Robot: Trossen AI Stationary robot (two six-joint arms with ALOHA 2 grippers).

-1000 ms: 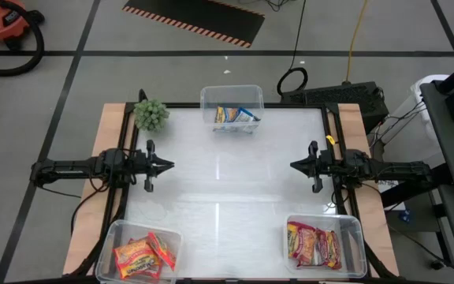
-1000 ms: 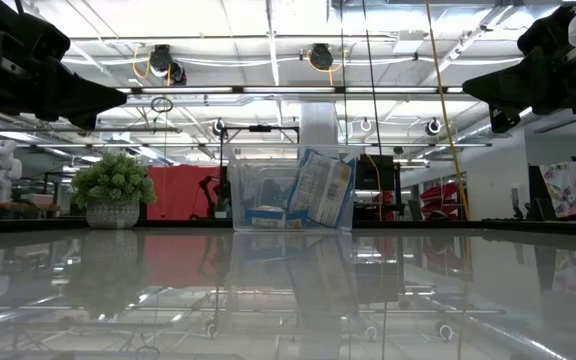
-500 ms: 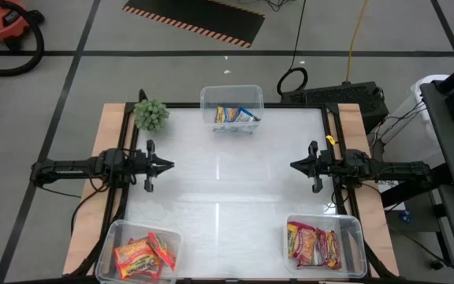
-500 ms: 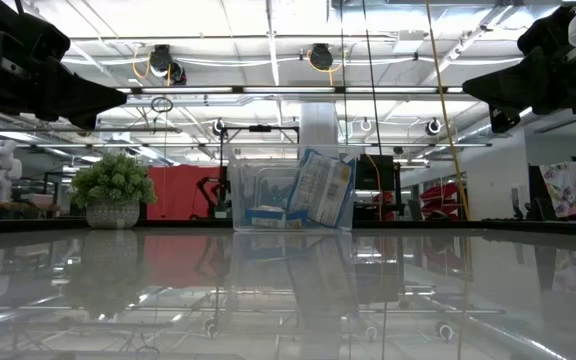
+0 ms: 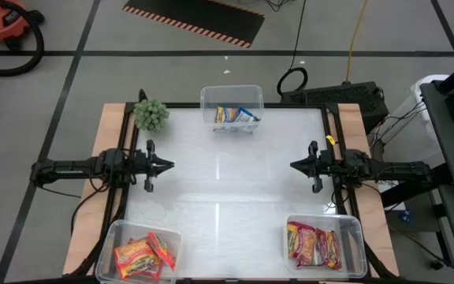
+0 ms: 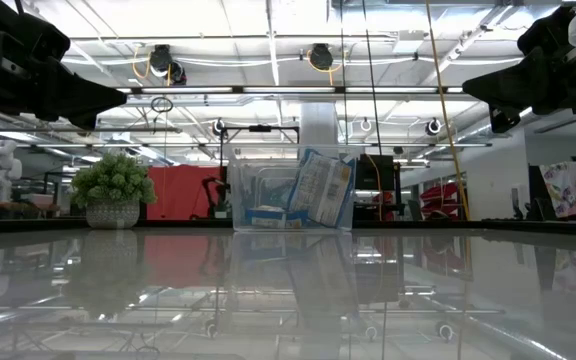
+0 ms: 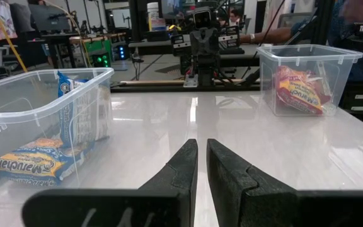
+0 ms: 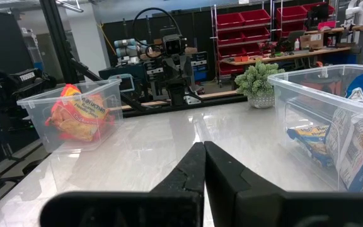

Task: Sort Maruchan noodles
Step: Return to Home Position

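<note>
The Maruchan noodles lie sorted in three clear tubs. Blue-and-white packets are in the far middle tub, one of them leaning upright against its wall. Orange packets lie in the near left tub. Red packets lie in the near right tub. My left gripper hovers level at the table's left edge, its fingers together but for a thin slit, holding nothing. My right gripper hovers level at the right edge, shut and empty.
A small green plant in a pot stands at the far left corner. The glossy white table top stretches bare between the two grippers and the three tubs. A black frame rail runs along the table's far edge.
</note>
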